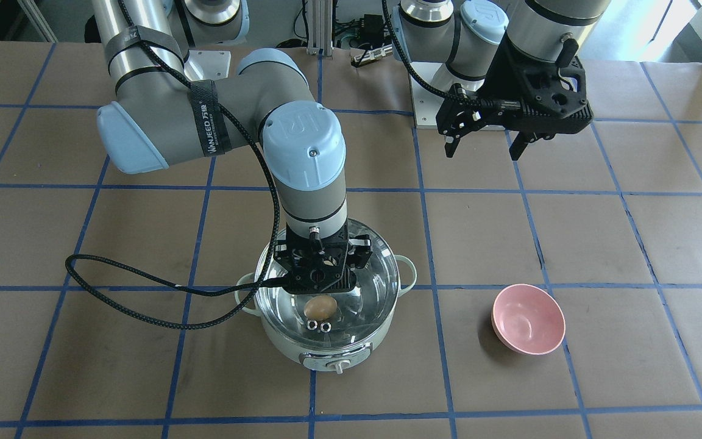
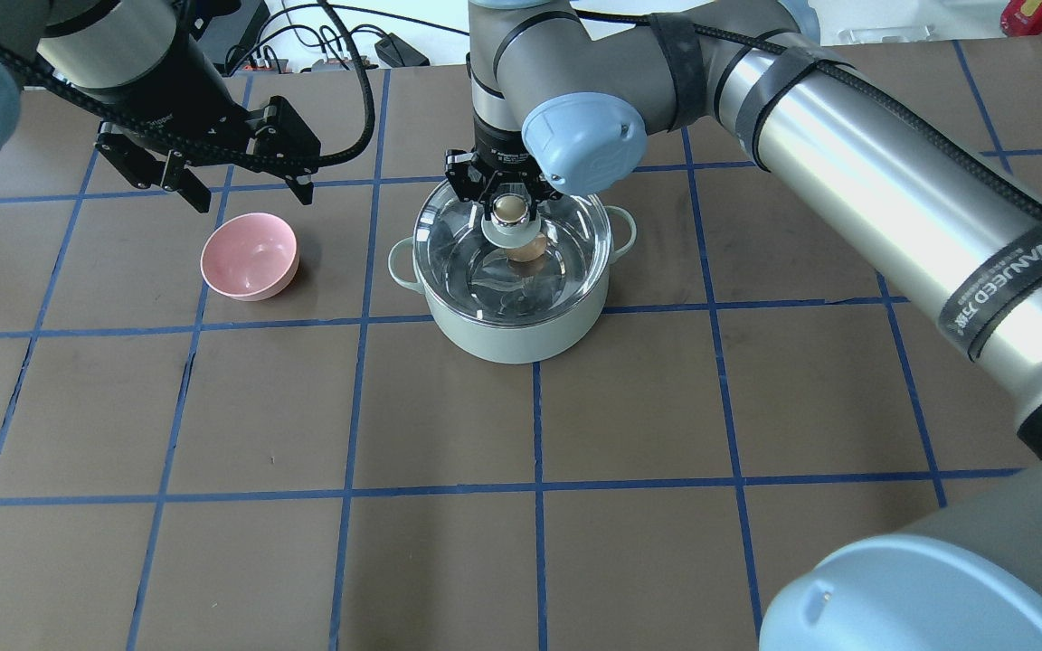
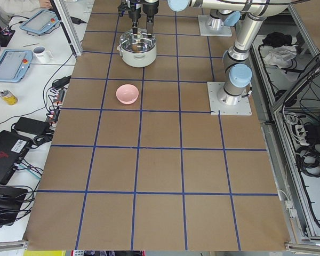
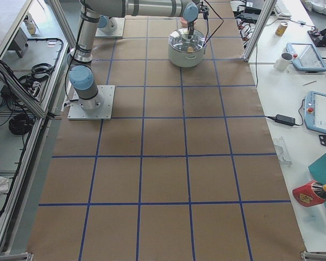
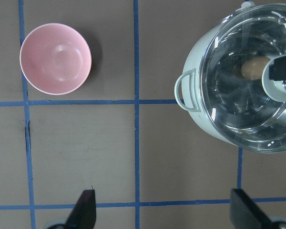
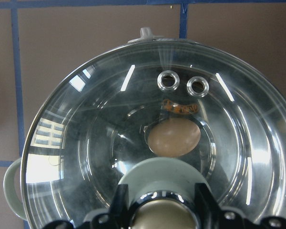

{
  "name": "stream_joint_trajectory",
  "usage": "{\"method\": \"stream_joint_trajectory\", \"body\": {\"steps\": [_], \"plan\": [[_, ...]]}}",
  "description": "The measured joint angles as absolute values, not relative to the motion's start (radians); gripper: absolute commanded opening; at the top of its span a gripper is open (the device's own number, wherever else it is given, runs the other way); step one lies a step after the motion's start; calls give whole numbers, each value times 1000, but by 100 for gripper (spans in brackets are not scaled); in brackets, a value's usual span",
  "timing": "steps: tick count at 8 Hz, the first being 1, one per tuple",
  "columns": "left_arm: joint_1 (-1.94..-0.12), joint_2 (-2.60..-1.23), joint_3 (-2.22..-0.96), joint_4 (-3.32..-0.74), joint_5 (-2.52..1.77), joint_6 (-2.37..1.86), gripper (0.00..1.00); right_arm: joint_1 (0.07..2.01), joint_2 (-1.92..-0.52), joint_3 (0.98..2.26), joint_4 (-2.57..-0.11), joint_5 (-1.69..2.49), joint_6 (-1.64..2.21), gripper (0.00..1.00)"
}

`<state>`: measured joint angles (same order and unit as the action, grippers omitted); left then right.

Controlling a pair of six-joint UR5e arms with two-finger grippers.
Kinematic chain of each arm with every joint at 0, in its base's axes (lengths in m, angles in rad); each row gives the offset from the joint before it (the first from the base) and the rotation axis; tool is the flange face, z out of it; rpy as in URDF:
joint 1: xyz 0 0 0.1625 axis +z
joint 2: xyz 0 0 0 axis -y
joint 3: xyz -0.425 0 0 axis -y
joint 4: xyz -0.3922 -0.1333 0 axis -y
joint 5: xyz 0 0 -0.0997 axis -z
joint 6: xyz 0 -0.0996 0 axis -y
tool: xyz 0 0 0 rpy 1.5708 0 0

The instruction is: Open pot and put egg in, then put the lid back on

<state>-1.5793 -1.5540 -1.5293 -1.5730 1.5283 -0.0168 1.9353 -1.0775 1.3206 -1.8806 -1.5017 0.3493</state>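
Note:
The mint-green pot point(image 2: 521, 330) stands mid-table, its white knob point(image 1: 339, 366) facing away from me. The clear glass lid point(image 2: 566, 244) sits on its rim. The tan egg point(image 6: 174, 137) lies inside on the steel bottom and shows through the glass; it also shows in the front view point(image 1: 319, 306). My right gripper point(image 2: 510, 208) points straight down and is shut on the lid's tan-topped knob point(image 6: 162, 217). My left gripper point(image 2: 245, 194) is open and empty, held high above the table beyond the pink bowl.
A pink bowl point(image 2: 250, 256) stands empty to the left of the pot, about one pot-width away; it also shows in the left wrist view point(image 5: 56, 58). The right arm's black cable point(image 1: 144, 305) loops over the table beside the pot.

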Motion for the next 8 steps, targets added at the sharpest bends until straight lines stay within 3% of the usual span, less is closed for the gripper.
{"method": "stream_joint_trajectory", "body": {"steps": [4, 5, 6, 7, 8], "plan": [[-1581, -1554, -1529, -1574, 1532, -18, 100, 1935, -1078, 1322, -1881, -1501, 349, 0], [-1581, -1554, -1529, -1574, 1532, -18, 100, 1934, -1078, 1325, -1882, -1502, 348, 8], [-1581, -1554, -1529, -1574, 1532, -18, 100, 1934, -1080, 1328, -1883, -1502, 345, 67], [-1582, -1553, -1529, -1574, 1533, -18, 100, 1934, -1081, 1331, -1884, -1502, 342, 100], [-1582, -1553, -1529, -1573, 1534, -17, 100, 1934, -1082, 1332, -1884, -1502, 337, 100]]}}
